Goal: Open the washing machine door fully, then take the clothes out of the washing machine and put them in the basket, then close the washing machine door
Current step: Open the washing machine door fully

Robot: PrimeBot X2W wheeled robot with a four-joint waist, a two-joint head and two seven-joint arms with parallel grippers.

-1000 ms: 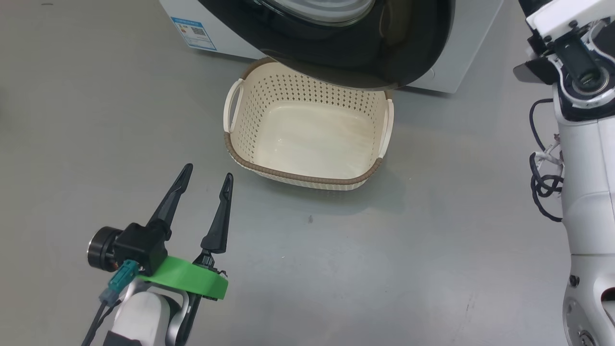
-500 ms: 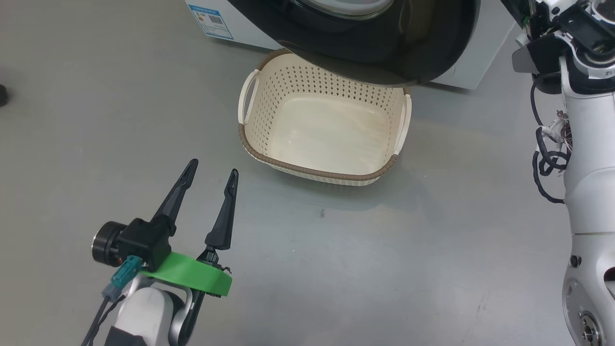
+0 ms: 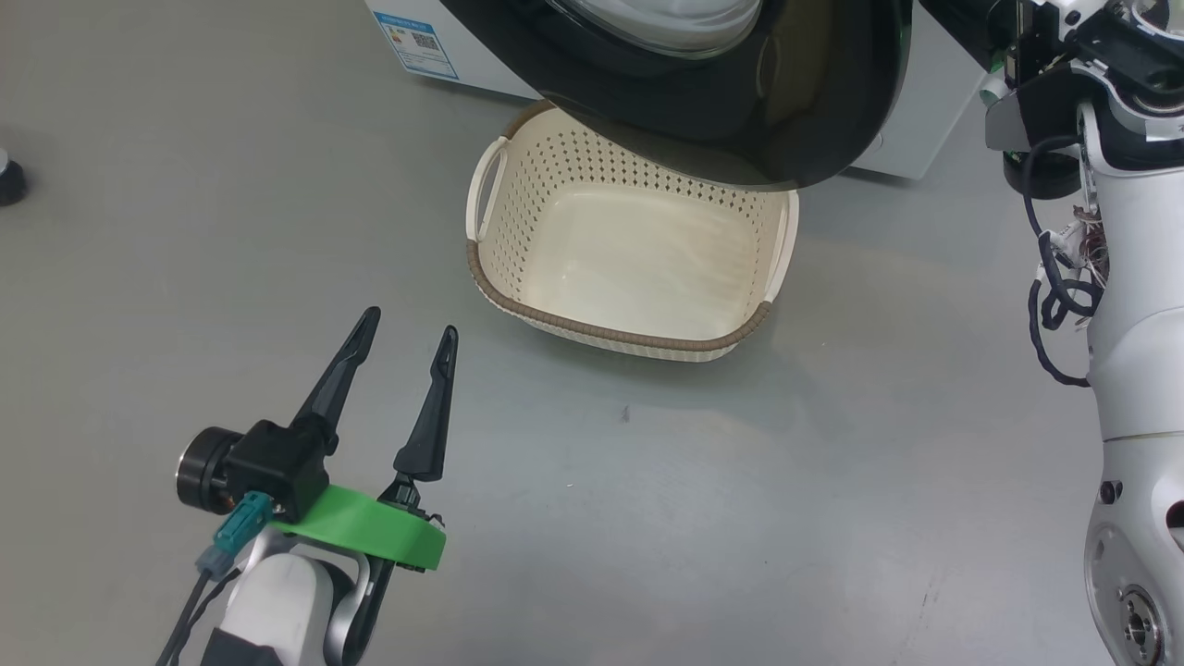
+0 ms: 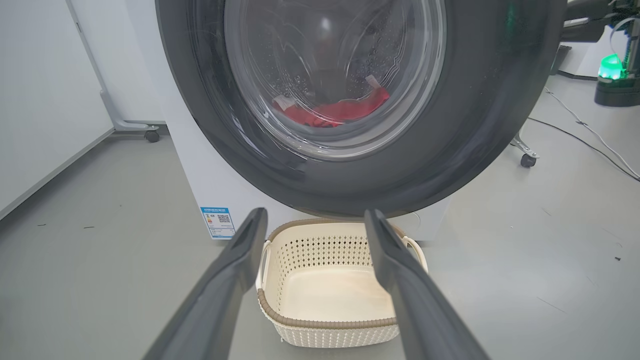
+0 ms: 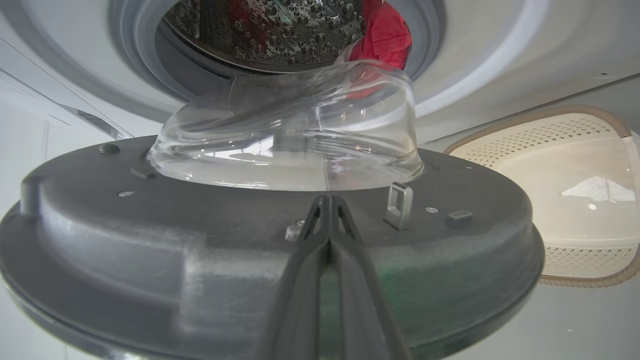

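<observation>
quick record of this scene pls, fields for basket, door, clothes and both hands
basket: basket empty, on the floor before the washing machine
door: washing machine door part open, overhanging the basket's far rim
clothes: red clothes in the drum
left hand: left hand open, holding nothing, short of the basket
right hand: right hand shut, tips at the door's inner side

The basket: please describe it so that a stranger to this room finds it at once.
Find the big white washing machine with its round black door ajar. On the grey floor below that door sits the basket. It is cream, perforated, brown-rimmed and empty.
</observation>
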